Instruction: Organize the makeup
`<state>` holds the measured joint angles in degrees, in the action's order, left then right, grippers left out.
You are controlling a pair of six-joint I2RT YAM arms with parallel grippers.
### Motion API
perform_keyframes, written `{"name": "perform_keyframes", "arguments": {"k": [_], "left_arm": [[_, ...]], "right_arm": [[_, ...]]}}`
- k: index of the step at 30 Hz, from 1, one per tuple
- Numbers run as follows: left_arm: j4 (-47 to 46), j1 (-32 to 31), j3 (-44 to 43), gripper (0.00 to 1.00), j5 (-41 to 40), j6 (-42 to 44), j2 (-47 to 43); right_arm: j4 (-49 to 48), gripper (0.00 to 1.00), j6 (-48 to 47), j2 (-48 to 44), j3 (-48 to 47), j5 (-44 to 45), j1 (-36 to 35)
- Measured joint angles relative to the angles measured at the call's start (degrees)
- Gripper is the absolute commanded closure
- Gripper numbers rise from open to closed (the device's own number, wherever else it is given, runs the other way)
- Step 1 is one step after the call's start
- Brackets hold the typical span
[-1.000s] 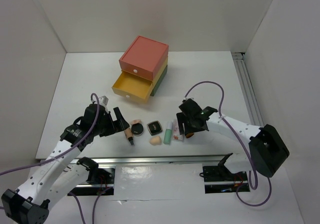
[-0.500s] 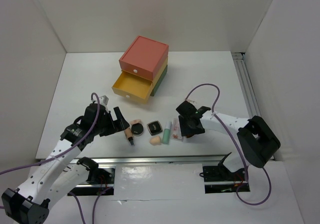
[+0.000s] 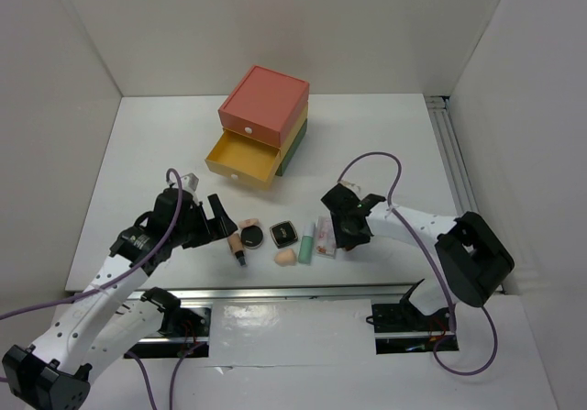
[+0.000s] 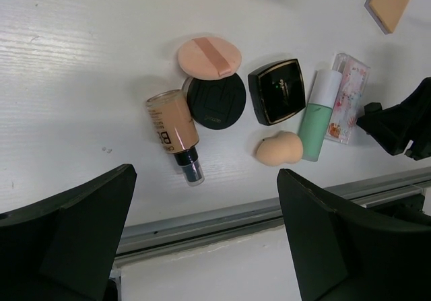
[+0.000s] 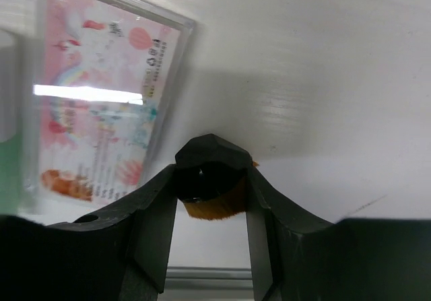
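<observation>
Hovering at the 9 o'clock end of the makeup row, the left gripper [image 3: 213, 219] holds its fingers wide, nothing between them. Rightward the worktop [image 3: 385, 144] carries a tan bottle [image 4: 172, 126], a round black compact [image 4: 215, 102] with a peach puff [image 4: 209, 56] at its 12 o'clock, a square black compact [image 4: 277, 91], a beige sponge [image 4: 279, 148], a mint-green tube [image 4: 318, 119] and a pink sachet [image 4: 347, 99]. At the sachet's 3 o'clock, just beside it, the right gripper [image 5: 212, 207] pinches a brush [image 5: 212, 196] between narrow fingers. The drawer box [image 3: 261, 121], its yellow drawer [image 3: 240, 160] out, stands at 12 o'clock.

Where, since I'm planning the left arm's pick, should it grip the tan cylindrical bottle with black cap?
Probably from above, across the tan bottle near its black cap: it lies flat, the round black compact crowds its other end, and the cap end is clear both sides.
</observation>
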<state>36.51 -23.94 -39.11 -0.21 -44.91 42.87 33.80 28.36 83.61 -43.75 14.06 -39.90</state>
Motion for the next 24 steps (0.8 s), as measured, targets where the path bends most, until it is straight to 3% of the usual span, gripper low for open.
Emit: {"name": "perform_keyframes", "arguments": {"k": [5,10,17,18,19,22,23,24], "left_arm": [[-0.07,0.0,-1.05,0.0,0.02,1.01,-0.02],[-0.02,0.0,-1.44,0.0,0.07,1.31,-0.02],[0.28,0.0,-1.64,0.0,0.07,1.46,-0.02],[0.46,0.0,-1.75,0.0,0.07,1.46,-0.02],[0.66,0.0,-1.84,0.0,0.07,1.49,-0.02],[0.9,-0.26,-1.88,0.0,0.11,1.68,-0.04],[0.92,-0.33,-1.88,0.0,0.22,1.86,-0.04],[0.94,-0.37,-1.88,0.0,0.52,2.34,-0.04]], "right_arm": [[2.95,0.74,-2.62,-2.43,-8.04,0.42,-2.19],[-5.42,0.75,-10.14,-1.14,-21.86,-5.79,-6.97],[-15.78,0.76,-18.27,18.34,-45.77,-6.75,-12.33],[-15.78,0.73,-18.88,21.75,-49.0,-5.6,-12.37],[-16.33,0.6,-19.3,24.94,-51.69,-4.74,-12.37],[-16.17,0.57,-20.15,32.13,-56.83,-1.25,-12.37],[-15.85,0.42,-20.33,33.99,-58.05,-0.24,-12.37],[-15.58,0.34,-20.2,35.19,-58.99,0.59,-12.37]]}}
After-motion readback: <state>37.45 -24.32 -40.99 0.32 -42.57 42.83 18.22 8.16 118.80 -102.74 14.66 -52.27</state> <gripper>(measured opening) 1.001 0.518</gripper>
